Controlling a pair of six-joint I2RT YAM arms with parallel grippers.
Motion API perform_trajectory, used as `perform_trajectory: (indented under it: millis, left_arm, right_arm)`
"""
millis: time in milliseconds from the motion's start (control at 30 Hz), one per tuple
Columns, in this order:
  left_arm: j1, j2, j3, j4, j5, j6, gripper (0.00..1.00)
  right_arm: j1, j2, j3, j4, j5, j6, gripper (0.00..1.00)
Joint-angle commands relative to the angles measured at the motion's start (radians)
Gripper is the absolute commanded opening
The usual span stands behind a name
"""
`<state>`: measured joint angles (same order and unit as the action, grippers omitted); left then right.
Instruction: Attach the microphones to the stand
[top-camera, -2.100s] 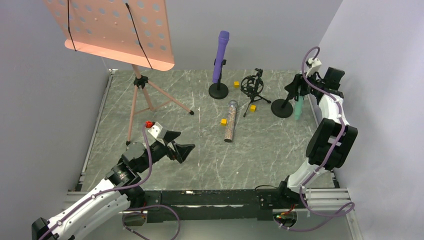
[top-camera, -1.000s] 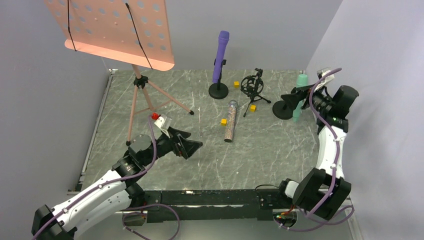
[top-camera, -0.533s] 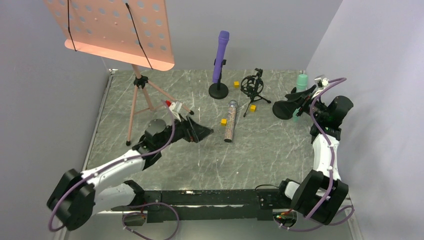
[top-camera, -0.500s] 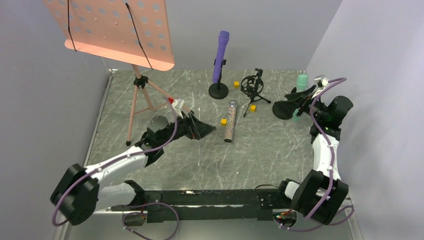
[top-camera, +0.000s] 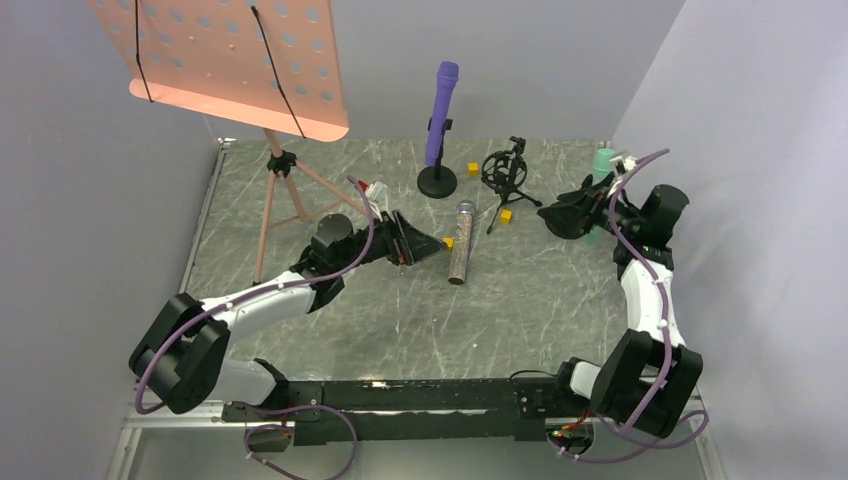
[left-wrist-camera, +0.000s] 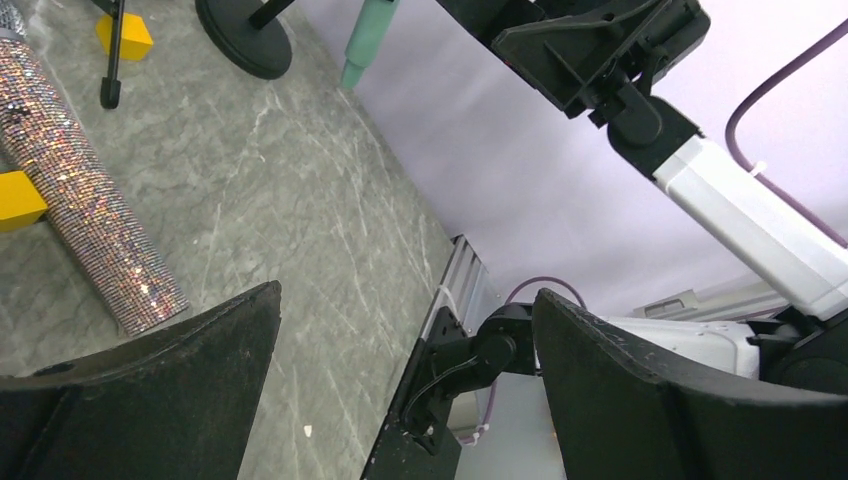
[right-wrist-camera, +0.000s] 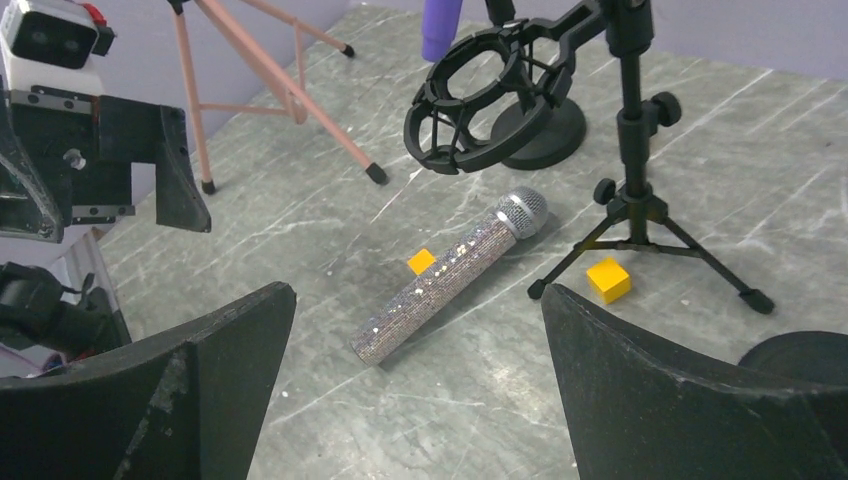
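One glittery copper mic (right-wrist-camera: 440, 280), silver mesh head, lying flat.

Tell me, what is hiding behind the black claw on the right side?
A mint green microphone: its top shows above the right claw and its lower end below it. The claw covers its middle and most of the black stand beside it in the overhead view.
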<state>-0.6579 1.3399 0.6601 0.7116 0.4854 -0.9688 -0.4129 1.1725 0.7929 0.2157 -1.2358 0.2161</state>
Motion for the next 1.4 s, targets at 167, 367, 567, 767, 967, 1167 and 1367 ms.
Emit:
perform_trajectory:
  millis: [167,367,567,767,967,1167,1367]
  left_arm:
    - [0.007,-0.152,0.076,-0.318,-0.069,0.252,0.99]
    - [0.008,-0.338,0.02,-0.503,-0.151,0.358,0.99]
    - [0.008,-0.523,-0.039,-0.651,-0.244,0.431,0.99]
    - [0.009,-0.61,-0.081,-0.683,-0.266,0.44,0.99]
    - [0.009,-0.661,-0.09,-0.745,-0.277,0.453,0.99]
    - [0.009,-0.64,-0.101,-0.72,-0.296,0.457,0.99]
    - [0.01,-0.543,-0.045,-0.682,-0.282,0.489,0.99]
  right_arm:
    - [0.122,0.091,0.091,-0.325,0.141,-0.501,1.0]
    - [0.274,0.167,0.105,-0.324,0.375,-0.755,1.0]
    - [0.248,0.246,0.073,0.079,0.375,-0.541,1.0]
    - [0.249,0.404,-0.017,0.611,0.259,-0.373,1.0]
    - [0.254,0.554,0.063,0.741,0.317,-0.36,0.98]
    - [0.257,0.686,0.092,0.997,0.221,-0.329,0.91]
    - [0.266,0.781,0.186,1.026,0.255,-0.293,0.81]
